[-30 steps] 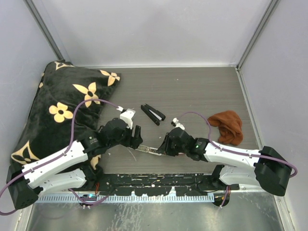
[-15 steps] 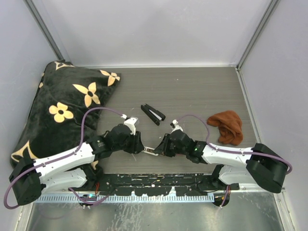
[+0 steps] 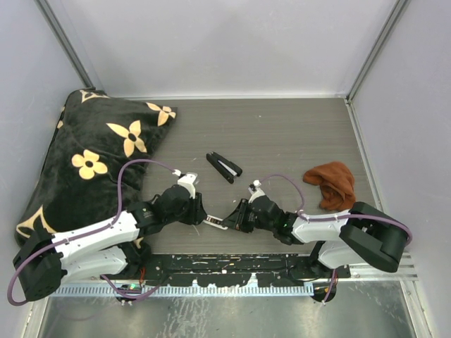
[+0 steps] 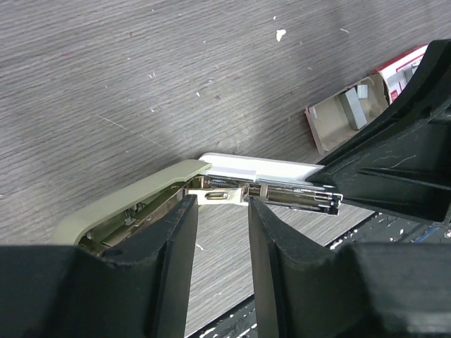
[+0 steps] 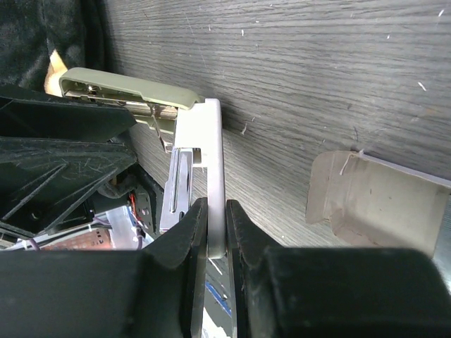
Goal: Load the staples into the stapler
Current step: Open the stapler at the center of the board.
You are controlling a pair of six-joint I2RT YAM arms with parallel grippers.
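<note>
Near the front edge of the bench (image 4: 106, 70), your right hand (image 5: 214, 208) is clamped on the white base of the opened stapler (image 5: 206, 134), and your left hand (image 4: 220, 203) is at its metal rail, fingers part open. Just beyond, the staples (image 4: 350, 110) lie in their open cardboard box (image 4: 320, 130) on the bench.

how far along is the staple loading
Done: the stapler is swung open, its metal rail exposed. In hand: the right gripper clamps its white base, while the left gripper straddles the rail at the hinge. To do: the staples lie in their open box on the table, so picking and inserting them remains.
</note>
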